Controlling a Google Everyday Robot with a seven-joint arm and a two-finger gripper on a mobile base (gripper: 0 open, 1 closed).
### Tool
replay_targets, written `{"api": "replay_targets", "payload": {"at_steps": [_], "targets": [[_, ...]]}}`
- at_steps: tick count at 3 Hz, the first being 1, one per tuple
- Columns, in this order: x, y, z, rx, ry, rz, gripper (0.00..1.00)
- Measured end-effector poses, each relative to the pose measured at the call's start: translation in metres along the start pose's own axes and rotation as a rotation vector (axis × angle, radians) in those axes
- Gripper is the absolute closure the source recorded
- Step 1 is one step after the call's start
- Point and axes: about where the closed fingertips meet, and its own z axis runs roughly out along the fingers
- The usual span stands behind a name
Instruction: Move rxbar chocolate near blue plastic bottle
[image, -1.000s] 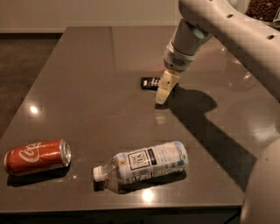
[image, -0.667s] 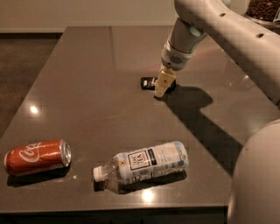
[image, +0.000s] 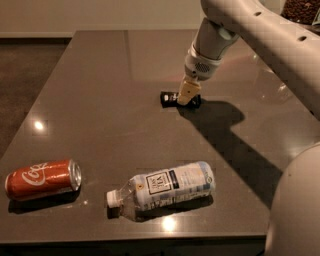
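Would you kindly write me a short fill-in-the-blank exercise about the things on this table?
1. The gripper is down at the ____ snack bar near the middle of the table.
2. The bottle lies on its ____, with its cap pointing toward the can.
3. The can is ____ in colour.
Missing words: black; side; red.

The dark counter (image: 110, 75) bears the rxbar chocolate (image: 168, 98) flat at its middle, with the blue plastic bottle (image: 167, 184) and a red can (image: 42, 179) on their sides near the front. The end effector (image: 187, 94) is at the bar.
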Motion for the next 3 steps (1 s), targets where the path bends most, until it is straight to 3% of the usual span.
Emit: {"api": "replay_targets", "payload": {"at_steps": [1, 2, 3], "targets": [[-0.003, 0.030, -0.012, 0.000, -0.021, -0.048, 1.00], [-0.004, 0.107, -0.025, -0.054, -0.048, -0.129, 1.00], [-0.003, 0.147, -0.030, -0.102, -0.069, -0.155, 1.00]]}}
